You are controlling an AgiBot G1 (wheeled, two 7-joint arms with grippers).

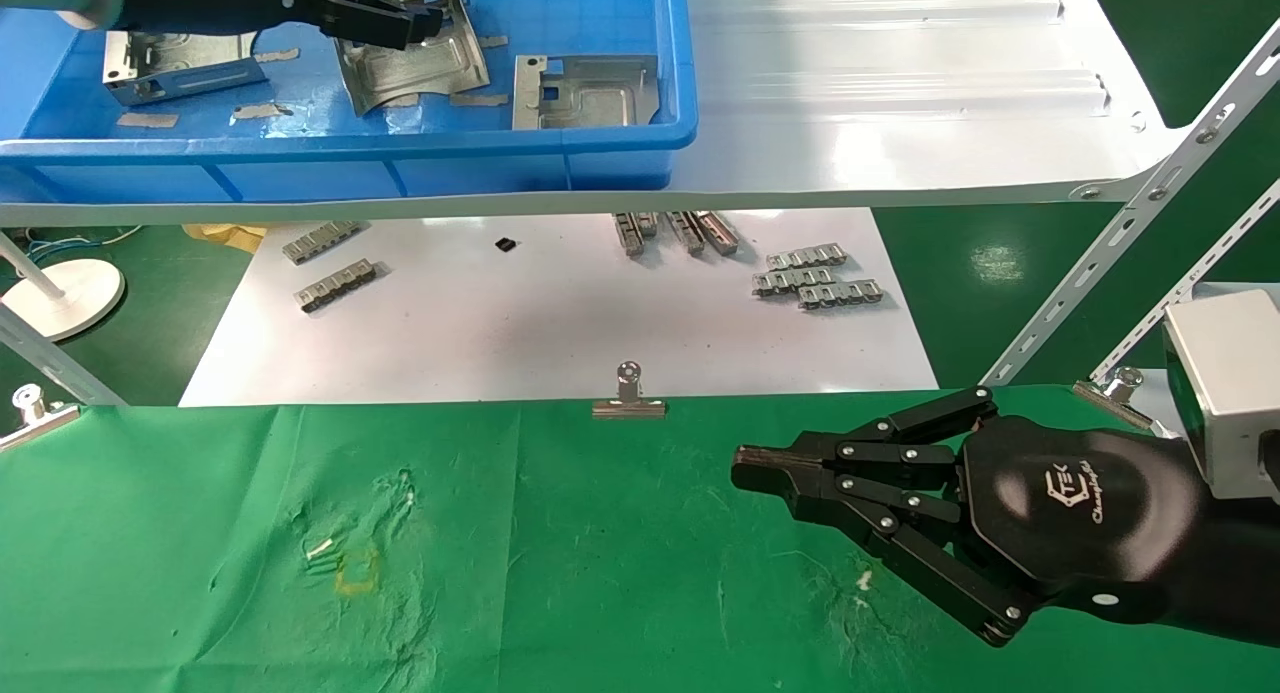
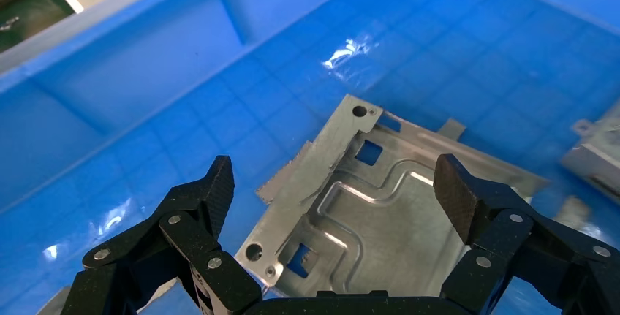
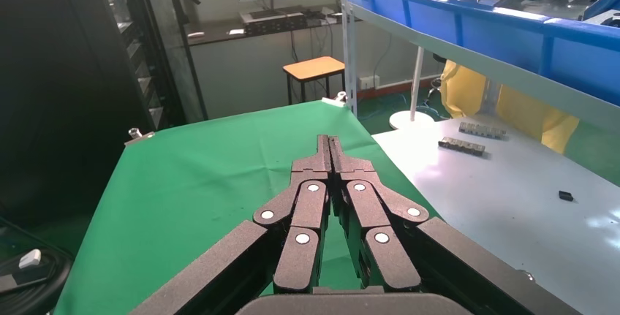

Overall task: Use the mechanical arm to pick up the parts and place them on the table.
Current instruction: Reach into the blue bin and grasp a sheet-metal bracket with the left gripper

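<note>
My left gripper (image 1: 425,18) reaches into the blue bin (image 1: 350,148) on the shelf. It is open, just above a silver stamped part (image 1: 420,68). In the left wrist view the gripper (image 2: 336,183) has its fingers wide apart on either side of that part (image 2: 380,220), not touching it. Two more parts lie in the bin, one at the left (image 1: 175,63) and one at the right (image 1: 585,91). My right gripper (image 1: 745,470) is shut and empty, parked high over the green cloth table (image 1: 560,573); it also shows in the right wrist view (image 3: 328,143).
The bin stands on a glossy white shelf (image 1: 900,123) with slotted metal struts (image 1: 1120,243) at the right. Below lies a white sheet (image 1: 560,323) with small grey linked strips (image 1: 815,278). Binder clips (image 1: 628,393) hold the cloth's far edge.
</note>
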